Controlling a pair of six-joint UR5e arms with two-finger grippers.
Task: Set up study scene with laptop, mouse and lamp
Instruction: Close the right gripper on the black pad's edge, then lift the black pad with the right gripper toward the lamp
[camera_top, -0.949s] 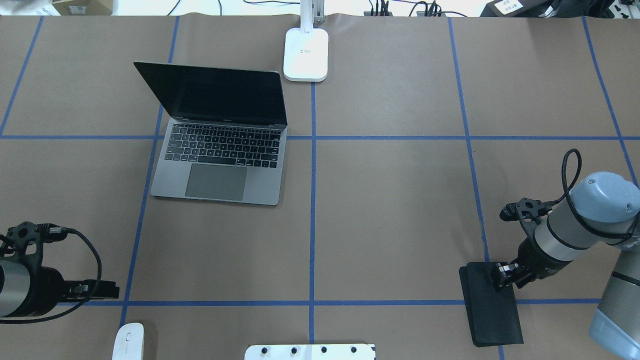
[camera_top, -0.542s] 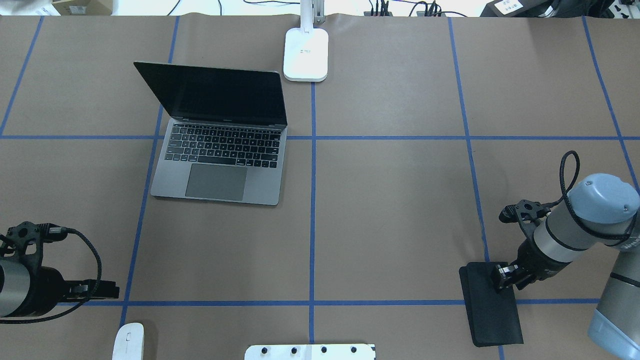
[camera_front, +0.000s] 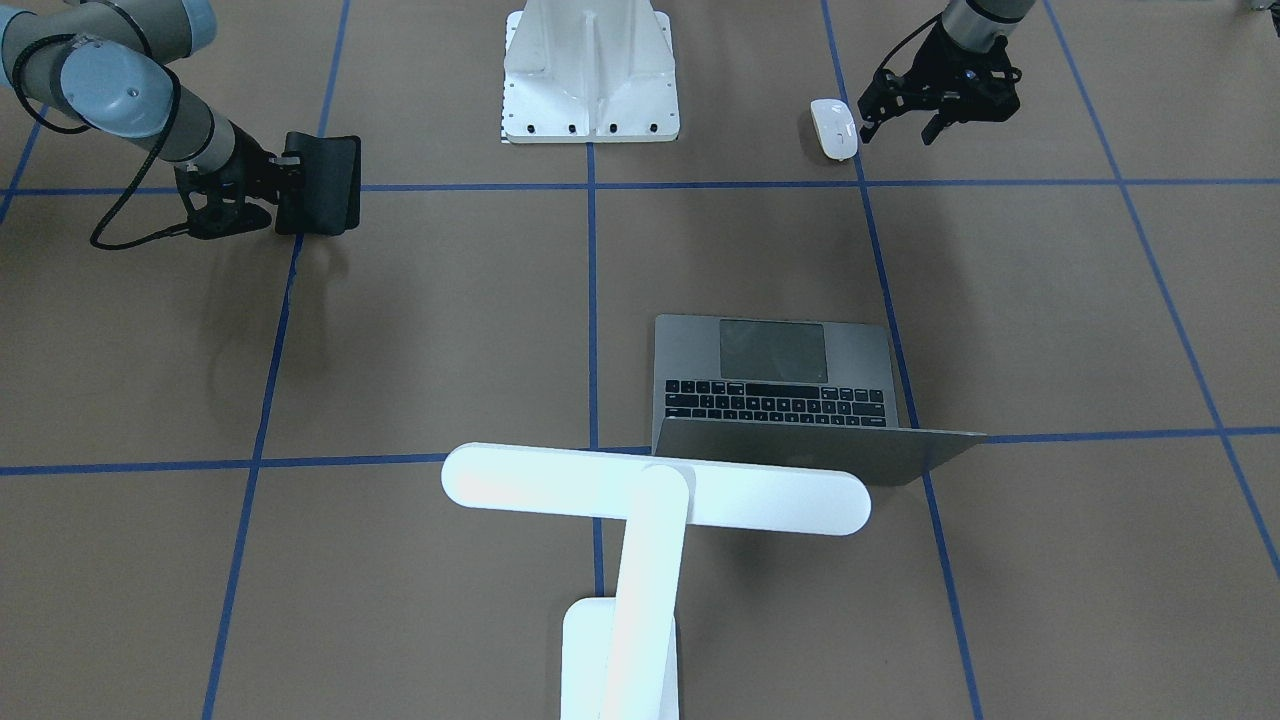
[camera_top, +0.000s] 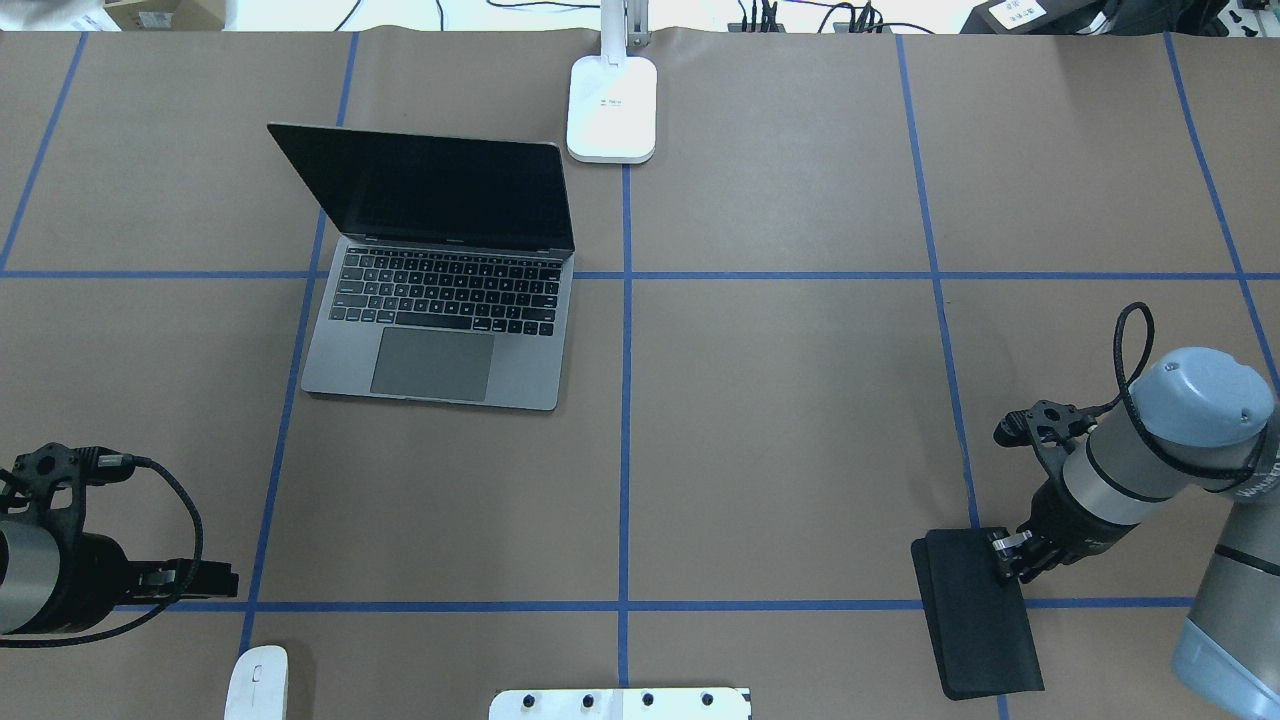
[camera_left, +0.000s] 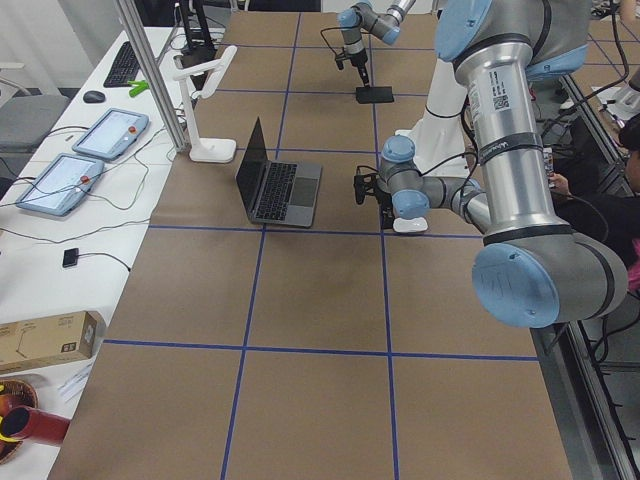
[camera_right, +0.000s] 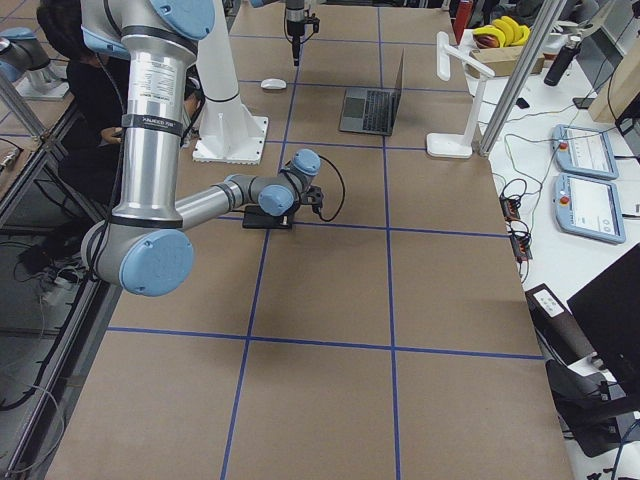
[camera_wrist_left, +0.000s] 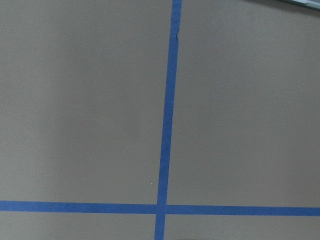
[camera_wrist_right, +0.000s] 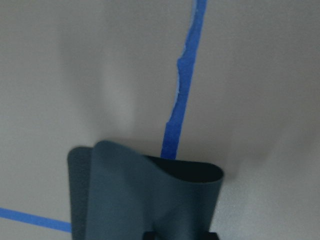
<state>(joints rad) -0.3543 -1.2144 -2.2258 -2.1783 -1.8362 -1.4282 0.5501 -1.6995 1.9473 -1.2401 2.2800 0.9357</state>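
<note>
Roughly, the scene looks half built. The laptop (camera_top: 440, 330) stands open on the surface, its screen dark, its black keys and large trackpad facing the robot. The lamp (camera_front: 650, 490) stands just behind the laptop's screen, off its right-hand corner. It is a white T shape with a long rounded bar head, a flat arm and a rectangular base.

What appears left is the pointing gear. The mouse (camera_top: 257, 682), a small smooth white oval, lies well out from the laptop's trackpad edge, about in line with the laptop's left front corner. The left claw (camera_top: 222, 579) hovers near it, off to its left, with its jaws apart and nothing in them.

The black mouse pad (camera_top: 985, 630) lies well apart from the laptop, beyond its right side and nearer the robot. The right claw (camera_top: 1005, 565) is closing on the pad's edge, and the right wrist view shows that edge lifted and curling, so it is limp and will sag. Judging by this, pad and mouse both have yet to reach the laptop's side.
</note>
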